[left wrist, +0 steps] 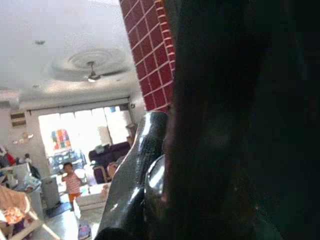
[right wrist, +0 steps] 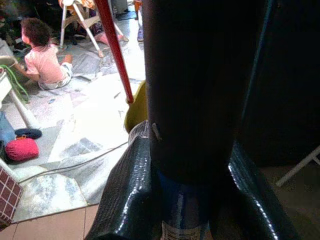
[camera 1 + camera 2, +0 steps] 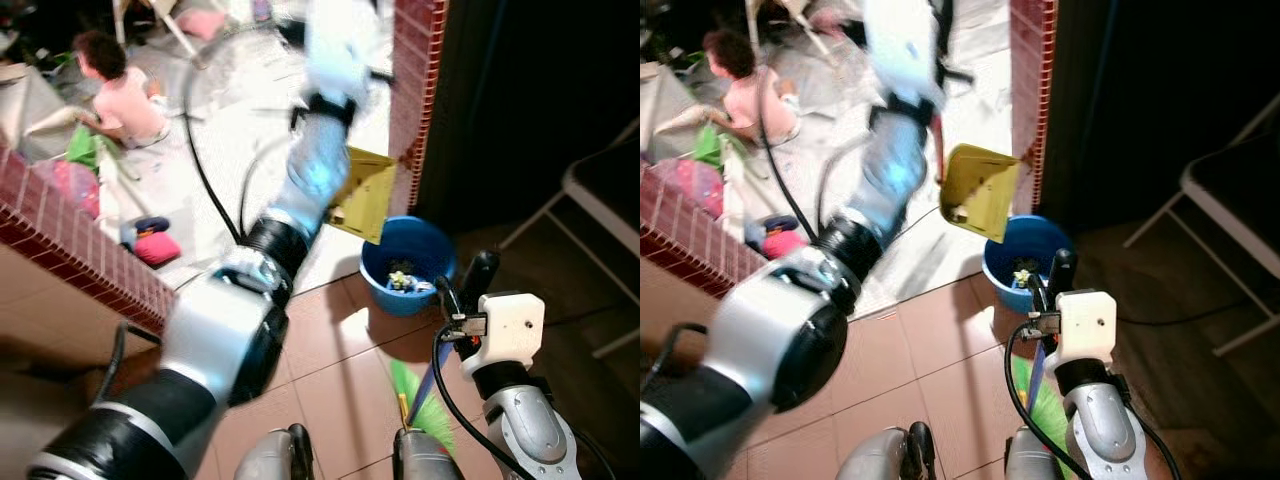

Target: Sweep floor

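Left arm raised high and forward. Left pincer (image 1: 150,200) sits at the top of the head views, blurred. Its wrist view has one black finger (image 1: 132,180) beside a dark shaft that blocks most of the frame. The fingers are closed on the dustpan's handle.

A yellow plastic dustpan (image 3: 980,190) on a red handle (image 2: 114,47) hangs tilted in the air below that pincer. It is above and just beside the round blue plastic bucket (image 3: 410,262). The bucket stands on the terracotta tiled floor (image 3: 330,370) at the foot of the red brick pillar (image 3: 412,90), with small bits of rubbish in it.

Right pincer (image 2: 185,200) is low on the right, clamped on the dark blue broom pole (image 3: 1038,365). Both black fingers press against the pole's sides in the wrist view. The green broom bristles (image 3: 425,405) rest on the tiles just beside the robot's body, near the bucket.

A low red brick wall (image 3: 80,255) runs along the left edge of the tiled floor. Beyond it, a person in a pink top (image 3: 125,100) sits on a pale marble floor. A red cushion (image 2: 21,148) and a dark shoe (image 2: 27,133) lie near the wall. A white folding chair (image 3: 600,210) stands in the dark area on the right.
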Robot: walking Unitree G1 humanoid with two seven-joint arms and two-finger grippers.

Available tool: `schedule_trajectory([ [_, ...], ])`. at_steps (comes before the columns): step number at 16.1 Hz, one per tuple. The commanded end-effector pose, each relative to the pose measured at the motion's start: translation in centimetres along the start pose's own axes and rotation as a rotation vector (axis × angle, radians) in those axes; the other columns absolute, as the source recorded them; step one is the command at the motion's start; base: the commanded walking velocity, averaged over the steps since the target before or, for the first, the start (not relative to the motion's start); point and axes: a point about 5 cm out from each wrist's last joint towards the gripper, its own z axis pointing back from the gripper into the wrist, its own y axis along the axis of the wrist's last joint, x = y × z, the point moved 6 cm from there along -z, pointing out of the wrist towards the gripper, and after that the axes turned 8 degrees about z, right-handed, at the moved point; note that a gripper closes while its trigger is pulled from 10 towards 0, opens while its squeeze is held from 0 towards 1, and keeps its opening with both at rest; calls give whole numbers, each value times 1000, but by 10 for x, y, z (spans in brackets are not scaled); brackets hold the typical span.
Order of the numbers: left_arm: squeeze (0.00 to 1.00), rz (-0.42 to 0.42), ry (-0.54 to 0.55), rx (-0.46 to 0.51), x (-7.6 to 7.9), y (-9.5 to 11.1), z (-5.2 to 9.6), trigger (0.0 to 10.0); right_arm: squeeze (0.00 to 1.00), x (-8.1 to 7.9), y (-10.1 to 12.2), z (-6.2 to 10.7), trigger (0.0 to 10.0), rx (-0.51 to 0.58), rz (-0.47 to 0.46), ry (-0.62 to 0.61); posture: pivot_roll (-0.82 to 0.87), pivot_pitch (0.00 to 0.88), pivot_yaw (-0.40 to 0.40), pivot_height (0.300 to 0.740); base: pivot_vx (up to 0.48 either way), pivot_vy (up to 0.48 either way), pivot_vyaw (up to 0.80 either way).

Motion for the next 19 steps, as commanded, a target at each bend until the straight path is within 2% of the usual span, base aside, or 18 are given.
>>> schedule_trajectory([
  [1, 0, 29, -80, 199, 22, 41, -6, 10000, 0, -10, -13, 3, 10000, -59, -46, 25, -346, 204, 199, 740, 0, 0, 0],
  [2, 0, 34, -86, 200, 24, 41, -4, 10000, 0, -10, -13, 3, 10000, -60, -46, 25, -346, 204, 199, 740, 0, 0, 0],
  [3, 0, 59, -131, 216, 42, 40, 7, 10000, 0, -11, -13, 1, 10000, -61, -45, 23, -339, 198, 198, 740, 0, 0, 0],
  [5, 0, 105, -199, 246, 66, 42, 25, 10000, 0, -12, -13, -2, 10000, -57, -44, 27, -335, 189, 195, 740, 0, 0, 0],
  [8, 0, 174, -237, 227, 90, 39, 49, 10000, 0, -11, -14, -6, 10000, -56, -41, 30, -327, 179, 189, 740, 0, 0, 0],
  [11, 0, 187, -224, 205, 91, 37, 50, 10000, 0, -12, -15, -9, 10000, -54, -38, 39, -317, 173, 181, 740, 0, 0, 0],
  [13, 0, 192, -183, 206, 80, 43, 41, 10000, 0, -12, -16, -11, 10000, -55, -36, 43, -312, 167, 177, 740, 0, 0, 0],
  [15, 0, 193, -155, 206, 73, 48, 39, 10000, 0, -12, -17, -13, 10000, -55, -35, 45, -308, 160, 175, 740, 0, 0, 0],
  [16, 0, 195, -110, 200, 64, 49, 36, 10000, 0, -12, -17, -15, 10000, -54, -34, 45, -306, 158, 172, 740, 0, 0, 0],
  [18, 0, 193, -46, 177, 53, 46, 35, 10000, 0, -12, -18, -17, 10000, -55, -32, 47, -304, 156, 168, 740, 0, 0, 0],
  [19, 0, 177, -59, 204, 54, 51, 37, 10000, 0, -11, -18, -17, 10000, -54, -32, 48, -302, 154, 162, 740, 0, 0, 0],
])
